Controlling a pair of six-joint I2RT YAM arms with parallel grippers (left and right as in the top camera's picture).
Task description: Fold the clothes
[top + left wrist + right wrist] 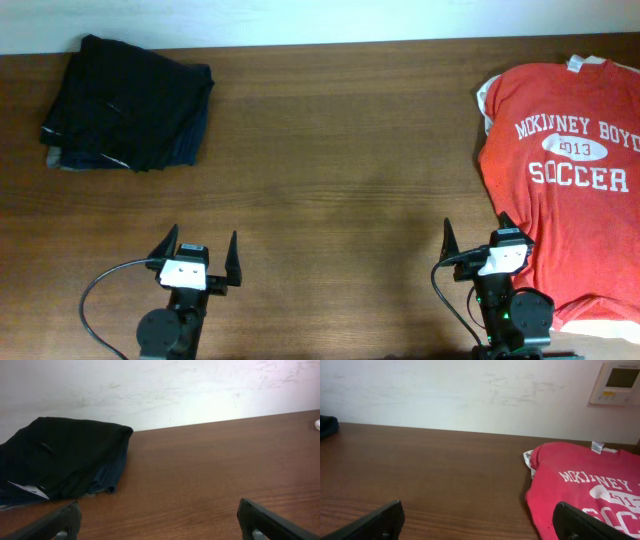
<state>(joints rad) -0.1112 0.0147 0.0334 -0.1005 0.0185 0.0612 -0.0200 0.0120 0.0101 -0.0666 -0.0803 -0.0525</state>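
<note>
Left pincer [200,243] and right pincer [476,235] hover at the near edge of the tabletop [340,150], jaws wide apart and empty, seemingly poised to begin. The orange-red T-shirt [560,190] lies spread flat at right, atop a white shirt [483,95], within the right arm's reach.

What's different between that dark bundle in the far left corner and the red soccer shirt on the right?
The dark bundle is a compact, thick stack, seemingly folded; the red shirt lies spread flat, front up. The dark bundle shows no print; the red shirt carries white lettering. The red shirt covers a far bigger area than the dark bundle. Both are clothing resting on the wooden table.
</note>
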